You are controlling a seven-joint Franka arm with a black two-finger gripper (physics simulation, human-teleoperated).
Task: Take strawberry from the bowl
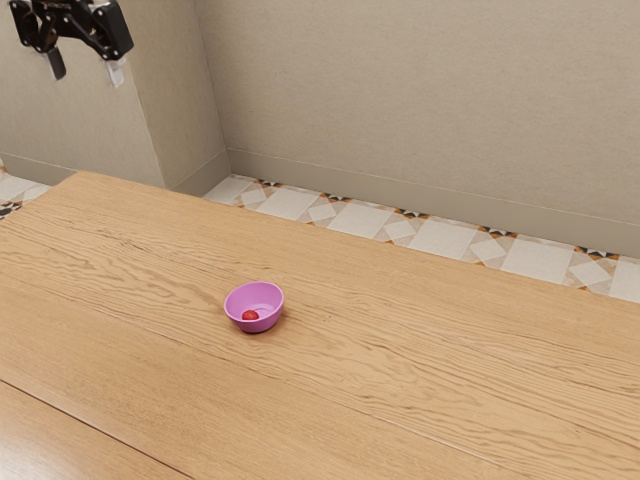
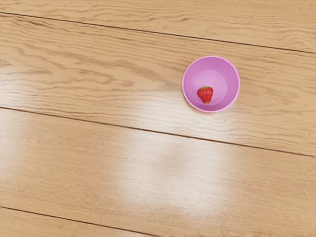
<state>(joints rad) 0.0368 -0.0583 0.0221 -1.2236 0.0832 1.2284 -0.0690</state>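
Strawberry (image 2: 205, 94) off-centre inside bowl (image 2: 227, 71); tabletop (image 2: 89, 168) all round, edge (image 1: 350, 237) well apart; jaws spread, high up.

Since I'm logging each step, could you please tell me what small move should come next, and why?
Probably ease the open hand across toward the bowl: the hand hangs high, well away from it, and the strawberry lies inside.

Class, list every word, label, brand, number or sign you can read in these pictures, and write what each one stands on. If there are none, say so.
There are none to read.
Bowl: plain pink-purple, no lettering.
Strawberry: no sticker or label visible.
Table: wood grain and seams, no writing.
Floor: patterned tiles, no words or numbers.
End effector: no legible marking.
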